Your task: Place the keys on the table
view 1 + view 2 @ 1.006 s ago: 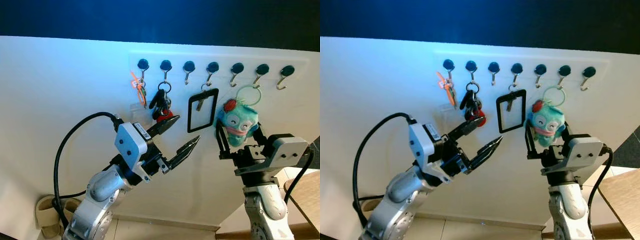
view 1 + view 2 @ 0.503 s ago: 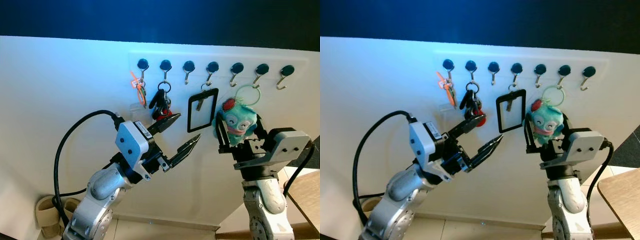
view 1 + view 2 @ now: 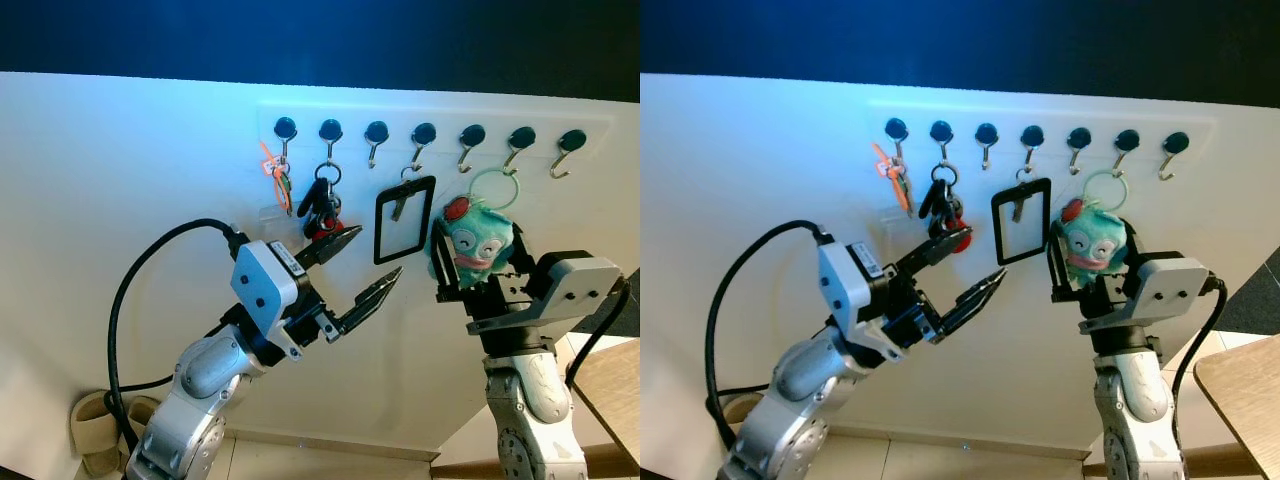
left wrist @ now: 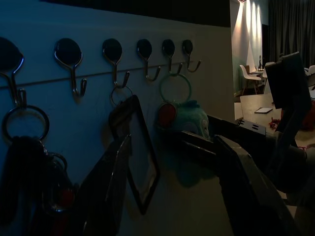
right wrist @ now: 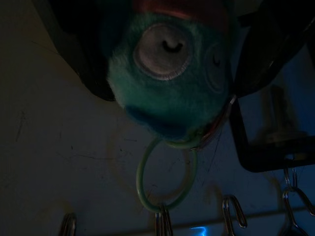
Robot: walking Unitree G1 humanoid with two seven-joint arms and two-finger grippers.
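two grippers, left gripper (image 3: pixel 356 270) spread by metal keys (image 3: pixel 322 207), right gripper (image 3: pixel 478 272) clamping fuzzy teal plush (image 3: pixel 474 240)

I count seven hooks (image 3: pixel 378 135) on the wall. Four carry something: two key bunches, one orange-tagged (image 3: pixel 279 178) and one dark with red (image 3: pixel 322 207), one black card holder (image 3: pixel 405 219), one teal plush toy (image 3: pixel 473 242). Three hang bare.

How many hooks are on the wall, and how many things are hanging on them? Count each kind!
Hooks: 7
Key bunches: 2, one with an orange tag, one dark with red
Black card holder: 1
Teal plush toy: 1
Total hanging things: 4, so 3 hooks are bare
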